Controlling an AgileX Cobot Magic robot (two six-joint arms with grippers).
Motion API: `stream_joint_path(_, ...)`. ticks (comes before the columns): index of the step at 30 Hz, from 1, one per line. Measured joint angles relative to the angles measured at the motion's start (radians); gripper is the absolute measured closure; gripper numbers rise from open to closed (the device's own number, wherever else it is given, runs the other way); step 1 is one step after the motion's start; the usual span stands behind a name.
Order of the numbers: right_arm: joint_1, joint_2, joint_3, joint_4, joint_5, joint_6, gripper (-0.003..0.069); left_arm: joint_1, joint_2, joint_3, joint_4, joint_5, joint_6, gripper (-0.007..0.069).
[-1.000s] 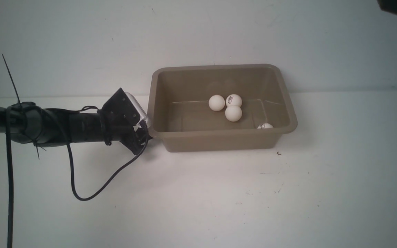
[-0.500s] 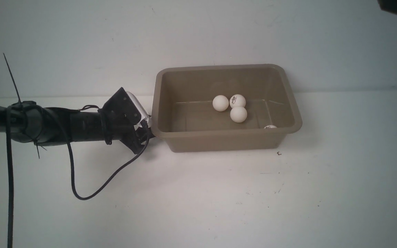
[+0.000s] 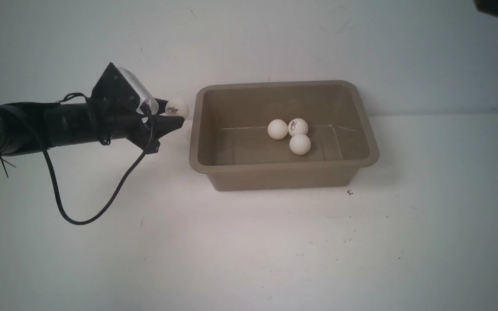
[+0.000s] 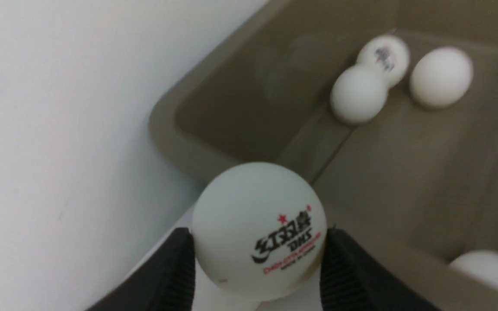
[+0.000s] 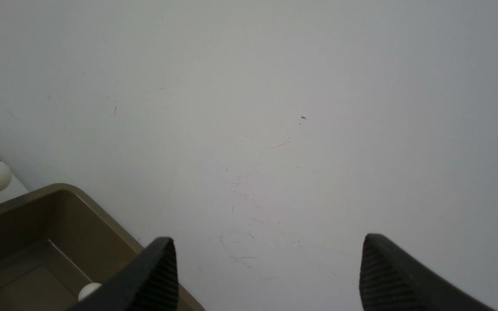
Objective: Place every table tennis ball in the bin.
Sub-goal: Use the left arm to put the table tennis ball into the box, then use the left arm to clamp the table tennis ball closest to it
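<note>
Now left gripper (image 3: 172, 115) fingers (image 4: 167, 276) pinching logo-printed table tennis ball (image 3: 177, 108) just outside bin (image 3: 283, 175) rim; carry clear past rim before release, low drop; right gripper (image 5: 266, 272) spread, idle

A white counter (image 3: 275, 242) carries the scene, its surface marked with faint scratches and small dark specks. The taupe bin (image 3: 283, 175) sits directly on it, toward the back, near the wall. A tiny dark speck (image 3: 349, 192) lies just beside the bin's front right corner.
</note>
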Motion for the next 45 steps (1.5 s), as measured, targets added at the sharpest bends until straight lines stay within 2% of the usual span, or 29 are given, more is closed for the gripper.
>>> stream_joint_path(3, 0.000, 0.000, 0.000, 0.000, 0.000, 0.000, 0.0146, -0.010, -0.012, 0.000, -0.001, 0.078, 0.000, 0.0286)
stream_joint_path(7, 0.000, 0.000, 0.000, -0.001, -0.005, 0.000, 0.0146, -0.038, -0.007, 0.000, 0.000, 0.100, 0.025, 0.0286)
stream_joint_path(13, 0.000, 0.019, 0.000, -0.001, -0.020, 0.000, 0.0146, -0.130, 0.016, 0.000, 0.003, 0.094, 0.151, 0.0286)
stream_joint_path(19, 0.000, 0.042, 0.000, 0.001, -0.020, 0.000, 0.0146, -0.149, 0.012, -0.001, 0.004, 0.017, 0.138, 0.0180)
stream_joint_path(23, 0.000, 0.043, 0.000, -0.003, -0.025, 0.000, 0.0146, -0.115, -0.003, -0.005, 0.002, -0.108, 0.063, 0.0153)
stream_joint_path(27, 0.000, 0.042, 0.000, -0.006, -0.028, 0.000, 0.0146, -0.053, -0.007, -0.007, -0.002, -0.129, 0.051, 0.0162)
stream_joint_path(33, 0.000, 0.042, 0.000, -0.007, -0.028, 0.000, 0.0146, 0.053, 0.003, -0.007, -0.003, -0.024, 0.092, 0.0188)
stream_joint_path(39, 0.000, 0.042, 0.000, -0.007, -0.030, 0.000, 0.0146, 0.086, 0.089, -0.046, -0.001, 0.019, 0.167, 0.0195)
stream_joint_path(45, 0.000, 0.042, 0.000, -0.007, -0.030, -0.005, 0.0146, 0.088, 0.198, -0.142, 0.000, 0.103, 0.061, 0.0195)
